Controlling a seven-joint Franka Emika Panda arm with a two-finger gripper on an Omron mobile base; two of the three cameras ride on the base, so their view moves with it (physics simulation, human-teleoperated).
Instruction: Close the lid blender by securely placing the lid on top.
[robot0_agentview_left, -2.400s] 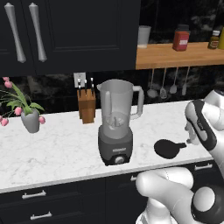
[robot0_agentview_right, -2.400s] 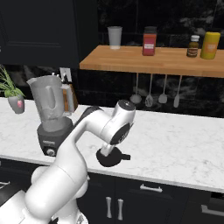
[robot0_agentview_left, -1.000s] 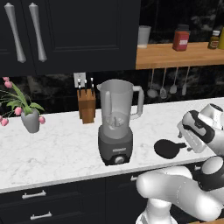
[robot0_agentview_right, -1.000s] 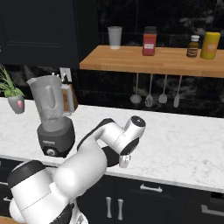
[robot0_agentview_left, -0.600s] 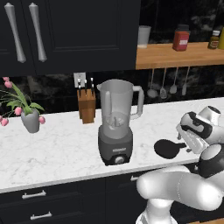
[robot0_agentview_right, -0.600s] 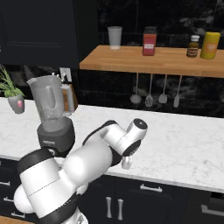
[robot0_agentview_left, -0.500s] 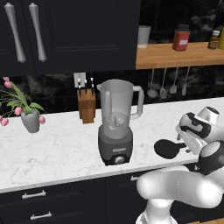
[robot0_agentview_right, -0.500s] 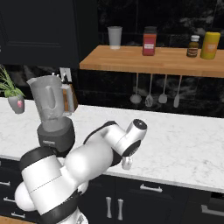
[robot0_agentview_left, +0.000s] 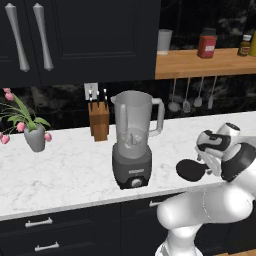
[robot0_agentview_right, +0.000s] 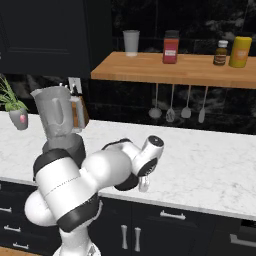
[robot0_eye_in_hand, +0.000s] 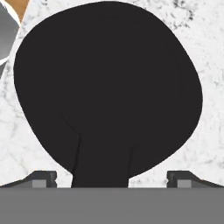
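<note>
The lid (robot0_eye_in_hand: 109, 87) is a flat black disc lying on the white marble counter, its tab pointing toward my hand. My gripper (robot0_eye_in_hand: 111, 179) hangs just above it, open, one fingertip (robot0_eye_in_hand: 43, 177) on each side of the tab and clear of it. From the left base camera the lid (robot0_agentview_left: 189, 170) lies right of the blender (robot0_agentview_left: 132, 145), with my gripper (robot0_agentview_left: 207, 164) at its right edge. The blender's grey jar stands uncovered on its dark base. From the other side, the lid (robot0_agentview_right: 127, 182) shows under my hand, and the blender (robot0_agentview_right: 60, 125) stands to the left.
A wooden knife block (robot0_agentview_left: 98, 120) stands behind the blender. A potted plant (robot0_agentview_left: 34, 135) is at the counter's far left. Utensils (robot0_agentview_left: 185, 97) hang under a wooden shelf (robot0_agentview_left: 210, 62) carrying a cup and jars. The counter's front edge runs close to the lid.
My hand has swung down from above the counter onto the lid and turned over it. The jaws stayed open. Lid and blender have not moved.
</note>
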